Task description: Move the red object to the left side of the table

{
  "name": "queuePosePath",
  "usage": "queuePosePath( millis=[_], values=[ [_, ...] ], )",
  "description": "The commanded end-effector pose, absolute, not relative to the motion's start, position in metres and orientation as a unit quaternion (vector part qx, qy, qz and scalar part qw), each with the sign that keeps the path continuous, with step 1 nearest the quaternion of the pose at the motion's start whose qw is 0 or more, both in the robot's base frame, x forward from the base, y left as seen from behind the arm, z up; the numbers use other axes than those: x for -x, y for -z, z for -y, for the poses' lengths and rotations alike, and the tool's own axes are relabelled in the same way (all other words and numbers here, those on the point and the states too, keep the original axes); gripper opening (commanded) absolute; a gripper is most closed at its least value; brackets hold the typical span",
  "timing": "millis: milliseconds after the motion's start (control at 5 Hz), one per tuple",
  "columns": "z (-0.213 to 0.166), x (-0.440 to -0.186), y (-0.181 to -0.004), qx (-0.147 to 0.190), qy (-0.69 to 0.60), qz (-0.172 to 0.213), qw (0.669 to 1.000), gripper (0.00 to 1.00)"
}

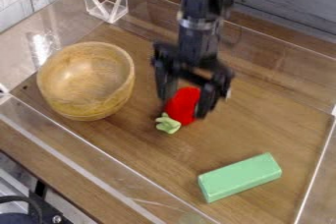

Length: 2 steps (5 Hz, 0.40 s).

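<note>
Camera view: a small red object [186, 102], a toy strawberry with a pale leafy cap, lies at the centre of the frame on the wood-grain surface [282, 120]. It looks light and rounded, probably smooth; a grip across its plump red middle seems safest. The hand [191, 95] points down over it, fingers spread wide to either side, not pinching it. A wooden bowl [85, 79] sits at left, a green block [241, 177] at lower right.

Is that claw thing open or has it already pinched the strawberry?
Open. The gripper has its two fingers spread on either side of the red object, which lies on the table; no squeeze shows yet.
</note>
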<state>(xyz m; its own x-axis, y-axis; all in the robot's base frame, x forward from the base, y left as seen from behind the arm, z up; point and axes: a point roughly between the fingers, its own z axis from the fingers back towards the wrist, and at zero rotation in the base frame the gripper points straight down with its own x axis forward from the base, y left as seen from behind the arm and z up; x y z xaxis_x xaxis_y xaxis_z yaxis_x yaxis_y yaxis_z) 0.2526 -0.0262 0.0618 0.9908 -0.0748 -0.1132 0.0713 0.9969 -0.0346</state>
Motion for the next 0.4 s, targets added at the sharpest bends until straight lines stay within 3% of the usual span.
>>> queuePosePath(
  millis=[0,200],
  values=[
    [0.0327,-0.2534,-0.0748,0.016,0.064,-0.012,0.998,1.0],
    [0.03,-0.2589,-0.0777,0.013,0.071,0.001,0.997,1.0]
  ],
)
